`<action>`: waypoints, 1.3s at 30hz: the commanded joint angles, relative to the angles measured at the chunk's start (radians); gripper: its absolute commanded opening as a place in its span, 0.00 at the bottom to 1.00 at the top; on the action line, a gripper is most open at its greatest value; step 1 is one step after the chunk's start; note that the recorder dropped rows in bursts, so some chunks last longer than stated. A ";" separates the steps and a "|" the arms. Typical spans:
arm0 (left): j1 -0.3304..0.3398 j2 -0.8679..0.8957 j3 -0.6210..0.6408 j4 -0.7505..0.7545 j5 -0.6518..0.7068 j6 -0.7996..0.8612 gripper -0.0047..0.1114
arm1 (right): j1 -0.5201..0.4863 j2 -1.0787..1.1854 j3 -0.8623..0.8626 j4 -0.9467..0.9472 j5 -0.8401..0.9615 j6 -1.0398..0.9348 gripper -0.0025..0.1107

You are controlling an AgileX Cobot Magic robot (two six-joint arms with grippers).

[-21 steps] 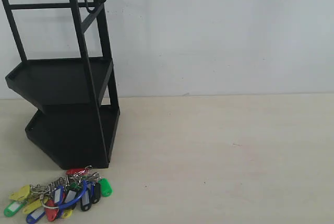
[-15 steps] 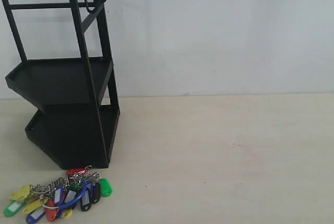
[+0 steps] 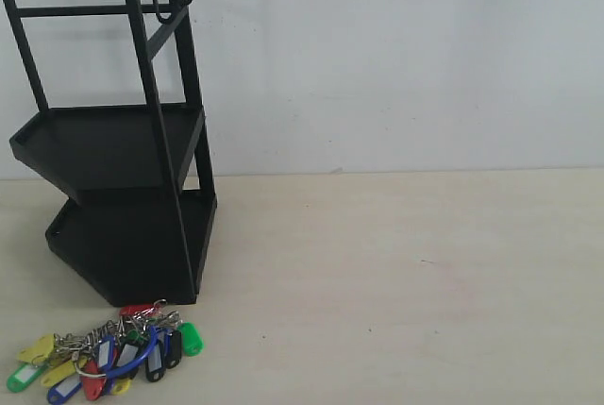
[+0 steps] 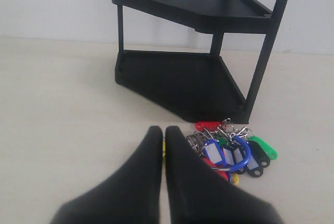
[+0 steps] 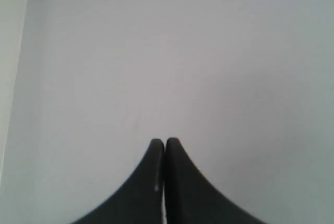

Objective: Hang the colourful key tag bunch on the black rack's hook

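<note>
The colourful key tag bunch (image 3: pixel 109 354) lies on the table at the front left, just before the black rack (image 3: pixel 113 141). Its big blue loop (image 3: pixel 140 353) rests flat among the tags. The hook (image 3: pixel 179 7) juts from the rack's top bar, its tip turned up, with nothing on it. Neither arm shows in the exterior view. In the left wrist view my left gripper (image 4: pixel 164 130) is shut and empty, hovering short of the bunch (image 4: pixel 232 151), partly covering its yellow tags. My right gripper (image 5: pixel 165 141) is shut, facing a blank white wall.
The rack's two angular trays (image 3: pixel 104 145) hold nothing. A white wall (image 3: pixel 396 56) stands behind the table. Bare beige tabletop (image 3: pixel 396 282) stretches to the right of the rack and the bunch.
</note>
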 commanded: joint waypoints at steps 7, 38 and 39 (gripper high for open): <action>0.002 -0.002 0.003 0.005 -0.007 0.003 0.08 | -0.001 0.229 -0.463 -0.469 0.822 0.465 0.02; 0.002 -0.002 0.003 0.005 -0.007 0.003 0.08 | -0.001 0.696 -0.589 1.290 1.794 -1.147 0.02; 0.002 -0.002 0.003 0.005 -0.007 0.003 0.08 | -0.001 0.712 -0.613 1.313 1.819 -1.160 0.02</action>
